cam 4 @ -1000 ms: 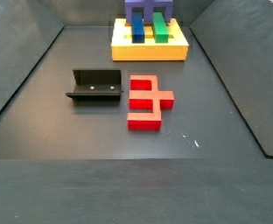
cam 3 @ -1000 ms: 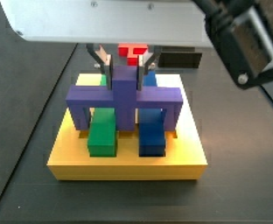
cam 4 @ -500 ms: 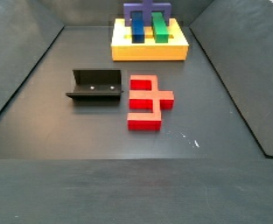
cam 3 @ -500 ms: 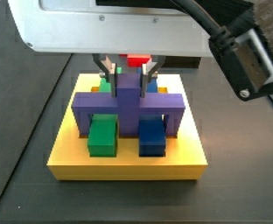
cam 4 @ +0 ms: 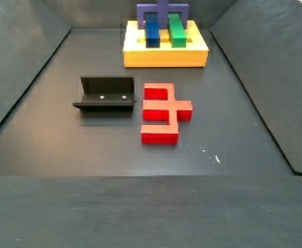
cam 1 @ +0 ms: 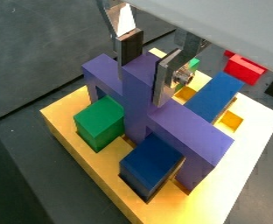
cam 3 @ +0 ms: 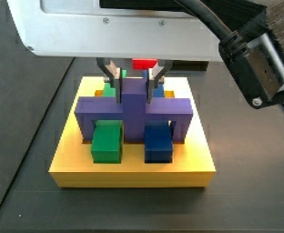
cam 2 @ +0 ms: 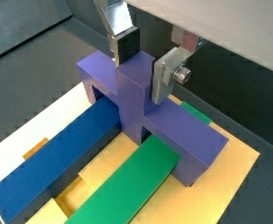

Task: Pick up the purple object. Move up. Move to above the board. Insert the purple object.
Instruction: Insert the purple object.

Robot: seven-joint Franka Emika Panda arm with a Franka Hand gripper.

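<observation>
The two-finger gripper (cam 1: 150, 63) is positioned above the large flat yellow square board (cam 3: 132, 171) at the far edge of the worktop. Its flat silver finger plates (cam 2: 168, 74) are standing narrowly apart, flanking the raised stub of the blue-purple blocky object (cam 2: 136, 92); pad contact cannot be confirmed. The object is straddling the green bar (cam 3: 106, 140) and dark-blue bar (cam 3: 159, 142). No legible markings are showing.

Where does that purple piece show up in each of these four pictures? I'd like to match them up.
Wrist view: the purple object fills the middle, its stub between the gripper fingers.
Wrist view: again central, straddling the blue bar and green bar.
Side view: centre, on the board.
Side view: small, at the top.
Shared landmark: the yellow board.
</observation>
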